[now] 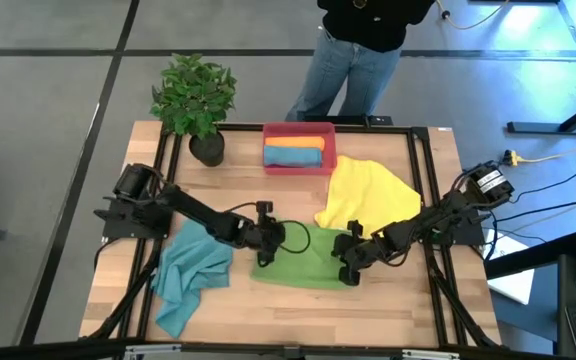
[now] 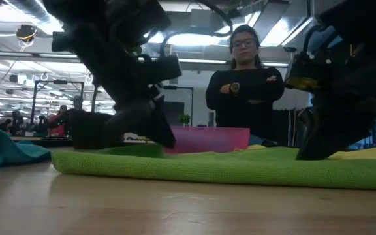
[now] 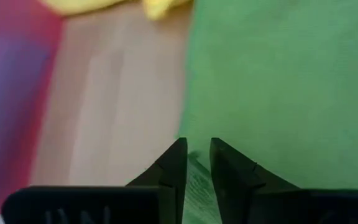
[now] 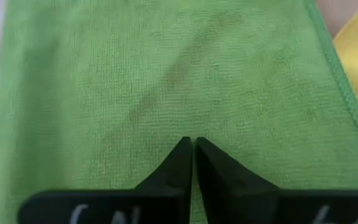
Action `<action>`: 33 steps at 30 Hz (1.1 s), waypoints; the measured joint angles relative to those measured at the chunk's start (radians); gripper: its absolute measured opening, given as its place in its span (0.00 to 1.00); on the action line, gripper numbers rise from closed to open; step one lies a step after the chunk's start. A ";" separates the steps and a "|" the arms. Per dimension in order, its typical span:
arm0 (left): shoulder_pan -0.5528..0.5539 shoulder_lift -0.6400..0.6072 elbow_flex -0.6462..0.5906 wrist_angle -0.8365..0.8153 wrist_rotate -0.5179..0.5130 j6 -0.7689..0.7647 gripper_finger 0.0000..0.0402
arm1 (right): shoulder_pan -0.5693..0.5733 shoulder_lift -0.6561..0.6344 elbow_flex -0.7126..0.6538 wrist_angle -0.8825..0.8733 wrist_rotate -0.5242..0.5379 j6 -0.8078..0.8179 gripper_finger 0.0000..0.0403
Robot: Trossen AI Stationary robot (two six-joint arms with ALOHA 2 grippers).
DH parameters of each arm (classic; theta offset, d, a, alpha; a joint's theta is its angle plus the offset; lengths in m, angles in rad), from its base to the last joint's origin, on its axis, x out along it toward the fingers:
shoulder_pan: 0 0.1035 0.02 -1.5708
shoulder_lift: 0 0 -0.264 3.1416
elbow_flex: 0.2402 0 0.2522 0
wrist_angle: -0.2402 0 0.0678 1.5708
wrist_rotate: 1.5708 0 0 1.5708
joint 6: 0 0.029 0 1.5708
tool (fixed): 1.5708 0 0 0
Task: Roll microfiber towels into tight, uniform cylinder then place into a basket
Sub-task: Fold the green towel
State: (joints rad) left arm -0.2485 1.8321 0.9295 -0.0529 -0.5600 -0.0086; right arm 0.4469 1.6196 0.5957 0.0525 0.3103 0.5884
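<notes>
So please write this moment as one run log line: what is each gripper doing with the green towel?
left gripper: nearly closed at green towel edge | right gripper: shut on green towel | basket: orange, blue rolls inside

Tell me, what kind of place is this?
Probably a robotics lab or workshop. Two dark robot arms work on a green towel at a framed wooden table, a person stands watching, and the low view shows an open hall with ceiling strip lights.

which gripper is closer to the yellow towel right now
Right. The right gripper is on the green towel just below the yellow towel; the left gripper is at the green towel's far left edge.
</notes>
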 joint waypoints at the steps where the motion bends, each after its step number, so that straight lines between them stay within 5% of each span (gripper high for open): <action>1: 0.000 -0.007 0.000 -0.011 -0.026 -0.011 0.15 | 0.000 -0.001 -0.006 0.007 -0.006 0.009 0.06; 18: -0.018 -0.026 0.002 -0.553 -0.106 -0.245 0.15 | 0.000 -0.002 -0.018 0.014 -0.020 0.032 0.04; 27: -0.027 -0.186 0.000 -0.558 -0.235 -0.245 0.15 | 0.002 -0.141 0.009 -0.066 -0.032 -0.018 0.02; 33: -0.045 -0.258 0.001 -0.361 -0.156 -0.222 0.15 | 0.001 -0.294 0.043 -0.321 0.150 0.027 0.03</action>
State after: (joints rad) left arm -0.2933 1.5745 0.9302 -0.4136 -0.7163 -0.2304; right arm 0.4477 1.3251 0.6384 -0.2681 0.4603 0.6154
